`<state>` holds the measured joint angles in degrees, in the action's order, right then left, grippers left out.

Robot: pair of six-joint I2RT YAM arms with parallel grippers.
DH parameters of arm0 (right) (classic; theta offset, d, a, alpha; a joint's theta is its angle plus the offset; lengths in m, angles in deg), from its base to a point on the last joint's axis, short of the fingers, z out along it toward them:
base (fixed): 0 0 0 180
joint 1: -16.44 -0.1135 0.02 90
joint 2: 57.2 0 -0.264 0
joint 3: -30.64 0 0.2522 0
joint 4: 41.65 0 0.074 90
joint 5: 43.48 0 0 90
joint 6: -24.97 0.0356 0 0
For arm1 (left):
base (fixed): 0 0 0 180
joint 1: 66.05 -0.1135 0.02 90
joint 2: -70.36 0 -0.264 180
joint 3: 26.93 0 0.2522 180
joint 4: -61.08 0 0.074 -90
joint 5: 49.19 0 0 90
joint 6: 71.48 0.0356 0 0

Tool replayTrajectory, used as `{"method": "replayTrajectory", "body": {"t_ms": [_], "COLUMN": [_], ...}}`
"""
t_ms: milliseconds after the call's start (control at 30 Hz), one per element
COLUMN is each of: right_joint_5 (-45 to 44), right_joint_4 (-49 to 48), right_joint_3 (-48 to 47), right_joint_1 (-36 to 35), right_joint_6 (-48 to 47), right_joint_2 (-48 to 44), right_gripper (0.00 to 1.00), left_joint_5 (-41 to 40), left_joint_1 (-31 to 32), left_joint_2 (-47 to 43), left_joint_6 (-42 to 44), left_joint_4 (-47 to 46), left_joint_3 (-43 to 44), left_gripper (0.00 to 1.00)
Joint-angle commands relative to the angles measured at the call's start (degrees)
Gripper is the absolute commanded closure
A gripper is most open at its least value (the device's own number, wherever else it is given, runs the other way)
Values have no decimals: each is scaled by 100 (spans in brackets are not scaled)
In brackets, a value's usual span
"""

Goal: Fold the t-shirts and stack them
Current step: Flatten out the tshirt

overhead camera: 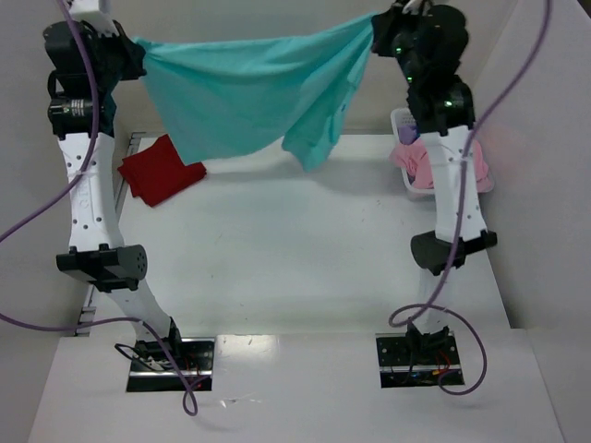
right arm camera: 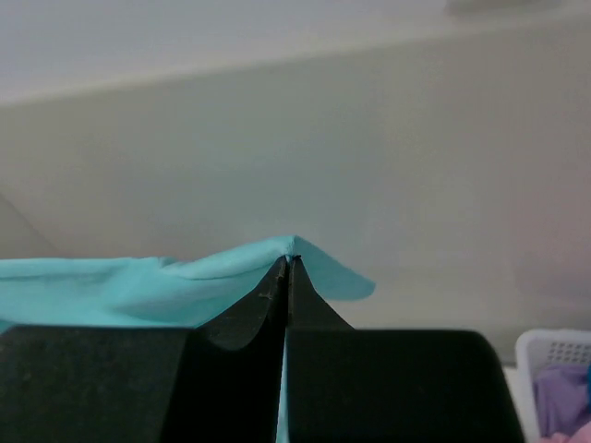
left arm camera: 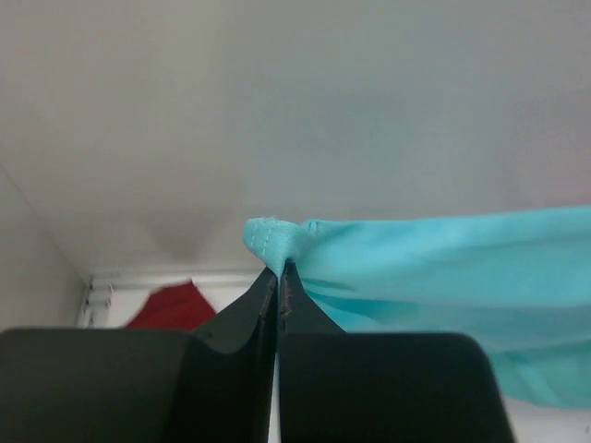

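Observation:
A teal t-shirt (overhead camera: 249,92) hangs stretched in the air between both arms, high over the far side of the table. My left gripper (overhead camera: 137,51) is shut on its left corner (left arm camera: 268,235), and my right gripper (overhead camera: 374,35) is shut on its right corner (right arm camera: 305,263). The cloth sags in the middle, with a sleeve drooping low right of centre (overhead camera: 314,148). A dark red t-shirt (overhead camera: 159,169) lies folded on the table at the far left, also seen in the left wrist view (left arm camera: 171,306). Pink and purple t-shirts (overhead camera: 417,161) fill a basket at the far right.
The white perforated basket (overhead camera: 403,120) stands at the far right edge, behind the right arm; its rim (right arm camera: 554,346) shows in the right wrist view. Walls close in at the back and on both sides. The white table (overhead camera: 295,268) spreads below the hanging cloth.

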<state>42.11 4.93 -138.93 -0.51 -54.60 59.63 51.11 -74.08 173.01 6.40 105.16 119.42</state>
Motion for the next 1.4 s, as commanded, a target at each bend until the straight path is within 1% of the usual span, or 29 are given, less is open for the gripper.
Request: {"method": "replayTrajectory", "body": {"t_ms": [0, 33, 67, 133, 200, 233, 300, 400, 467, 500, 667, 800, 867, 967, 1033, 1133, 1200, 1267, 1367], "right_joint_5": [-175, -175, -175, -175, -175, -175, -175, -236, -507, -509, -641, -824, -877, -878, -721, -667, -720, -624, -623], "right_joint_4": [-258, -258, -328, -407, -582, -644, -698, -943, -1049, -1049, -1102, -1190, -1408, -1866, -1867, -1621, -1568, -1620, -1525], "right_joint_3": [226, 348, 428, 770, 1068, 1427, 1771, 2631, 2897, 3107, 3320, 3452, 3521, 3987, 3988, 3988, 4181, 4443, 4498], "right_joint_1": [201, 201, 253, 254, 385, 385, 447, 447, 447, 447, 667, 667, 667, 667, 667, 667, 667, 667, 667], "right_joint_6": [-156, -156, -156, -261, -261, -261, -261, -384, -506, -508, -367, -166, -34, 221, 292, 240, 187, 187, 125], "right_joint_2": [-854, -995, -1283, -1601, -2075, -2225, -2646, -3112, -3280, -3351, -3589, -3721, -3860, -4133, -4204, -4204, -4274, -4397, -4521], "right_gripper": [100, 100, 100, 100, 100, 100, 100, 100, 100, 100, 100, 100, 100, 100, 100, 100, 100, 100, 100], "left_joint_5": [-152, -230, -283, -441, -494, -494, -494, -310, -310, -310, -371, -135, -134, -134, -134, -134, -204, -204, -204], "left_joint_1": [-32, -32, -32, -32, -32, -32, -32, -32, -32, -32, -32, -32, -32, -32, -32, -32, -32, -32, -32], "left_joint_2": [44, 253, 386, 720, 721, 617, 450, 230, 98, -51, -526, -851, -1000, -1150, -1309, -1467, -1633, -1782, -1993], "left_joint_6": [69, 69, 122, 122, 175, 175, 175, 113, 113, 113, 236, 184, 184, 184, 245, 245, 297, 298, 298], "left_joint_4": [7, 130, 427, 667, 668, 668, 668, 668, 668, 668, 501, 395, 343, 342, 342, 342, 342, 342, 290], "left_joint_3": [1046, 1354, 2088, 2804, 3087, 3088, 3088, 2702, 2370, 2254, 1455, 953, 839, 672, 523, 294, 240, 5, -242], "left_gripper": [100, 100, 100, 100, 100, 100, 100, 100, 100, 100, 100, 100, 100, 100, 100, 100, 100, 100, 100]}}
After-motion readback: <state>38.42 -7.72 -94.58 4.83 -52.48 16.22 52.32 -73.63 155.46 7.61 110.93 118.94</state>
